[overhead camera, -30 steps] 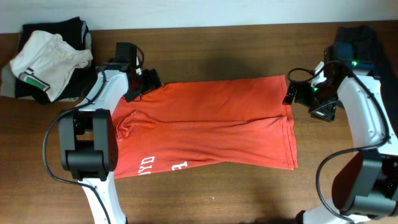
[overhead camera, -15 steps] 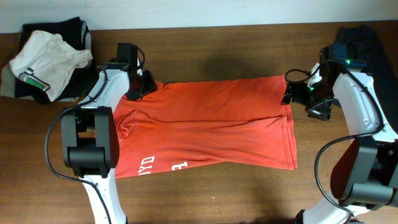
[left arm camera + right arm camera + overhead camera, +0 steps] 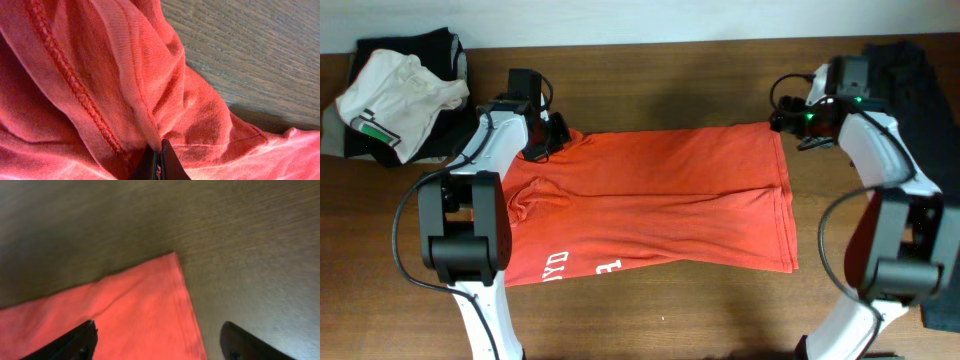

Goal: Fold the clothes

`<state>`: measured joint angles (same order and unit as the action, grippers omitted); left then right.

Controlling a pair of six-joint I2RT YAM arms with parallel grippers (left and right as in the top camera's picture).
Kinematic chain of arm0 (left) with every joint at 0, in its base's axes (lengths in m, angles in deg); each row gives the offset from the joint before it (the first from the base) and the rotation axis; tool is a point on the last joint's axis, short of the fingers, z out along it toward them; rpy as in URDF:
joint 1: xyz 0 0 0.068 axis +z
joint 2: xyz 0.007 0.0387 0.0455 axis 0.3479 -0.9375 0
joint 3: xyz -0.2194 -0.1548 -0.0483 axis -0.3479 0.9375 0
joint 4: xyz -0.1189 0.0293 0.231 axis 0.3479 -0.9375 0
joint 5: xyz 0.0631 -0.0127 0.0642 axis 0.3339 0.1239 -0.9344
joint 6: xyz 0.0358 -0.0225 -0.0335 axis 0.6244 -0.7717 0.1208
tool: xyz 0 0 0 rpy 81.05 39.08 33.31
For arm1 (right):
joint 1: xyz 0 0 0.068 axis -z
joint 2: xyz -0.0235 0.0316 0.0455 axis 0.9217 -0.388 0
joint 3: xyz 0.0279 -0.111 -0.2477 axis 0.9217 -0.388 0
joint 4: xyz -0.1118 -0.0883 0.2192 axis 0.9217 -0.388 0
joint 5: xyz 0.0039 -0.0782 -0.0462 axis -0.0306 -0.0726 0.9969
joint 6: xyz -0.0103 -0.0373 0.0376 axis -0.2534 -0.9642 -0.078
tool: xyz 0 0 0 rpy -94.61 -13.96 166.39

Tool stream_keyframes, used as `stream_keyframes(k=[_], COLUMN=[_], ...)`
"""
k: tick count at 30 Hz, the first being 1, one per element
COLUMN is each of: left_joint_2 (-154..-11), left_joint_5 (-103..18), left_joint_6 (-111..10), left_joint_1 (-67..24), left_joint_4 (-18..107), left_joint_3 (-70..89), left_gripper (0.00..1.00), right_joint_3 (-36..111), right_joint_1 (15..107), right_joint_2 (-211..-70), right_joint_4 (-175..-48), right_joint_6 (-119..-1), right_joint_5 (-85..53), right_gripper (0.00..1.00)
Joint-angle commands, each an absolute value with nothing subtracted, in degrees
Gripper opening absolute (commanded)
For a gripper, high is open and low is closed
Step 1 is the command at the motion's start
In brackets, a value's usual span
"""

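The red-orange T-shirt [image 3: 650, 200] lies spread across the middle of the wooden table [image 3: 670, 70], folded lengthwise. Scraps of white lettering [image 3: 556, 264] show along its near left edge.

The left gripper [image 3: 552, 135] sits at the shirt's far left corner. In the left wrist view its jaws are pressed together on a bunched ridge of the T-shirt [image 3: 100, 75], pinching the cloth beside a stitched seam [image 3: 65, 80], with bare table [image 3: 250, 45] beyond.

The right gripper [image 3: 782, 120] is at the shirt's far right corner. Its dark fingers [image 3: 75, 342] are spread wide, one over the cloth and the other over bare wood. The pointed corner of the T-shirt [image 3: 172, 257] lies between and ahead of them. The blurred wrist view does not show whether either fingertip touches the fabric.

At the far left of the table, well apart from the T-shirt, a crumpled white shirt [image 3: 395, 95] rests on a dark garment [image 3: 440, 48]. Another dark cloth [image 3: 910, 65] lies at the far right edge.
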<state>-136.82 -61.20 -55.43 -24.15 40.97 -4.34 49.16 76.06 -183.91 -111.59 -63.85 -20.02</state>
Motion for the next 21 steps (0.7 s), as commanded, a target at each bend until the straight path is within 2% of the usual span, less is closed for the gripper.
stream_keyframes(k=[1, 4, 6, 11, 18, 19, 21], left_joint_2=[-137.6, -137.6, -137.6, -137.6, -137.6, -137.6, -137.6], left_joint_5=[-61.2, -61.2, -61.2, -61.2, -61.2, -61.2, -61.2], left_joint_6=[-55.2, -55.2, -55.2, -55.2, -55.2, -55.2, -55.2], left_joint_1=[-24.3, -24.3, -24.3, -24.3, -24.3, -24.3, -24.3], left_joint_4=[40.8, 40.9, 40.8, 40.6, 40.6, 40.6, 40.6], left_joint_3=[-5.5, -5.5, -5.5, -5.5, -5.5, -5.5, -5.5], left_gripper=[0.01, 0.01, 0.01, 0.01, 0.01, 0.01, 0.01], right_joint_3=[50.6, 50.7, 50.7, 50.7, 50.7, 50.7, 50.7], right_joint_1=[74.7, 71.9, 69.4, 67.3, 67.6, 67.6, 67.6], right_joint_2=[-190.9, -193.7, -193.8, -195.0, -197.4, -197.7, -198.6], right_joint_4=[-108.3, -104.2, -102.3, -102.2, -100.4, -100.4, -100.5], right_joint_6=[-64.7, -65.1, -65.1, -64.4, -64.2, -64.1, -63.9], right_joint_5=[-18.7, -16.5, -10.4, -2.1, -1.3, -1.3, -1.3], right_gripper=[0.81, 0.81, 0.80, 0.79, 0.78, 0.74, 0.48])
